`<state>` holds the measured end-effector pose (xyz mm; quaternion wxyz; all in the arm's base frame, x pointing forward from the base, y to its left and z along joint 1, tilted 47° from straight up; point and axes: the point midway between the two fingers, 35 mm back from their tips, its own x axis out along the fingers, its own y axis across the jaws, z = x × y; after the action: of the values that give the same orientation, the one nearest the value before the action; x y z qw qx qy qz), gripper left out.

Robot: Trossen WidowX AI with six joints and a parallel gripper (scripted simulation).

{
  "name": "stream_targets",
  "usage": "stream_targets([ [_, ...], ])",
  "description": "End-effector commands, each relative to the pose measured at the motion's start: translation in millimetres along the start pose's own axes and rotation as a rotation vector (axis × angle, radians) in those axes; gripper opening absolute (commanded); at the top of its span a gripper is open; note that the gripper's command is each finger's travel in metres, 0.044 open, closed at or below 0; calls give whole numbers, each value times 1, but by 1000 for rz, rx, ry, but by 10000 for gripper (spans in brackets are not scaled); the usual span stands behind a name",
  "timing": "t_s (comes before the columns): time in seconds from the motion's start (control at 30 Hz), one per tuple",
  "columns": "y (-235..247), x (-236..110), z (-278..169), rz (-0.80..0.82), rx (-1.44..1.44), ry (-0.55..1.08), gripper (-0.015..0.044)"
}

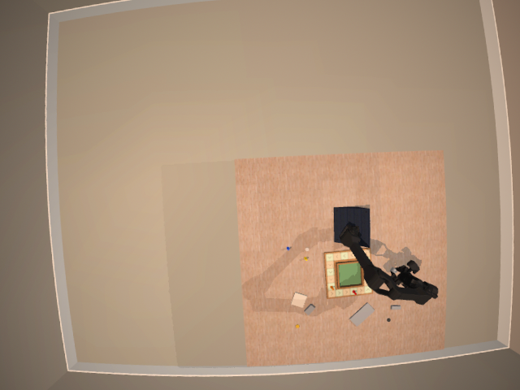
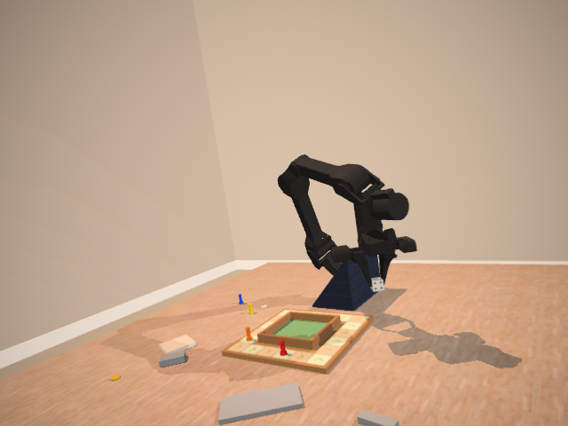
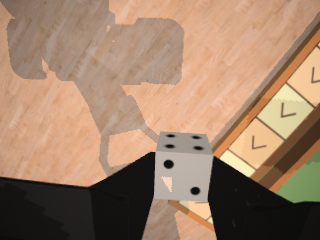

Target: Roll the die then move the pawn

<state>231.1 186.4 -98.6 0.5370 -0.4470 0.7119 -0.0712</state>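
My gripper (image 2: 376, 279) (image 3: 181, 162) is shut on the white die (image 2: 377, 284) (image 3: 182, 165) and holds it above the wooden floor, just past the far right corner of the game board (image 2: 348, 327) (image 1: 329, 270) (image 3: 280, 117). In the wrist view the die shows a four-pip face and a two-pip face. The board's brown tray (image 2: 293, 341) (image 1: 337, 275) with a green floor sits at its middle. The red pawn (image 2: 282, 347) (image 1: 354, 292) stands on the board's near edge. An orange pawn (image 2: 248, 333) (image 1: 332, 288) stands at the left corner.
The arm's navy pedestal (image 2: 343, 288) (image 1: 352, 218) stands behind the board. A blue pawn (image 2: 240, 298) and a yellow pawn (image 2: 250, 308) stand on the floor to the left. A beige block (image 2: 177, 343) beside a grey one and grey slabs (image 2: 260, 402) (image 2: 376, 418) lie nearer.
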Motion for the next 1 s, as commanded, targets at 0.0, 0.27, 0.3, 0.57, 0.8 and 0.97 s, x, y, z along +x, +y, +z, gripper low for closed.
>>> stream_targets([
  [0.0, -12, -2, -1, 6, -48, 4, 0],
  [0.27, -54, 2, -7, 13, -236, -5, 0],
  [0.3, -59, 2, -8, 13, -259, -6, 0],
  [0.57, -99, 9, -20, 13, -444, -10, 0],
  [0.8, -132, 17, -34, 9, -604, -8, 0],
  [0.97, -154, 24, -47, 5, -718, -3, 0],
])
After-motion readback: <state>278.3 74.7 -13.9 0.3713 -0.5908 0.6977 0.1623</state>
